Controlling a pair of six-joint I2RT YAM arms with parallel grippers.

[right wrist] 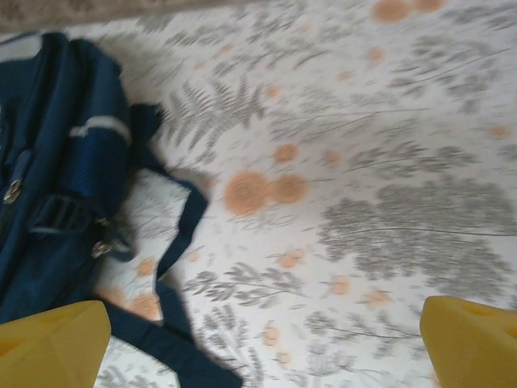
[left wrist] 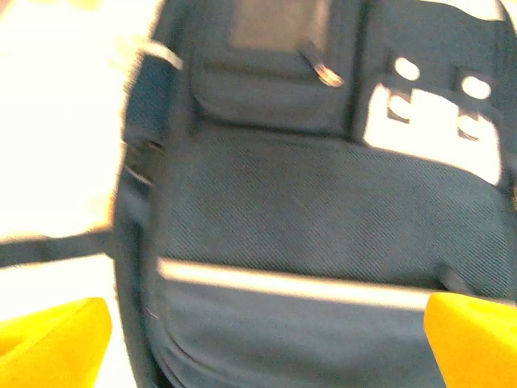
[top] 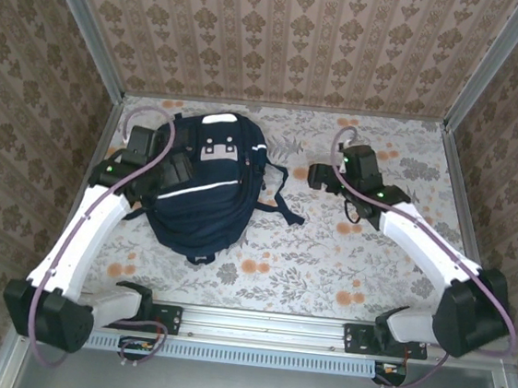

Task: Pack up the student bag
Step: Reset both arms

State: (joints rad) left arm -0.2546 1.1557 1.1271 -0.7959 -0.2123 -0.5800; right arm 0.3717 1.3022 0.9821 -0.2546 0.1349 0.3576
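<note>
Bag position: I see the student bag lying flat on the floral table cover, under the left gripper and well apart from the right gripper.
Bag long axis: it runs from the near edge toward the far wall, slightly tilted.
Bag heading: the top end, with its white patch, points away from the arm bases; the front face is up.
Left fingers: I read the two yellow fingers as spread wide, with nothing clamped between them.
Bag relative to left fingers: the navy front panel spans the gap between the fingers and extends beyond them; the white stripe crosses just beyond the fingertips.
Right fingers: the yellow fingers stand wide apart and hold nothing.
Bag relative to right fingers: the bag's side lies beyond the left-hand finger; a dark strap trails down toward that finger. Bare cover lies between the fingers.
Labels: the white slotted patch and the dark pocket window are too blurred for me to read any writing.
</note>
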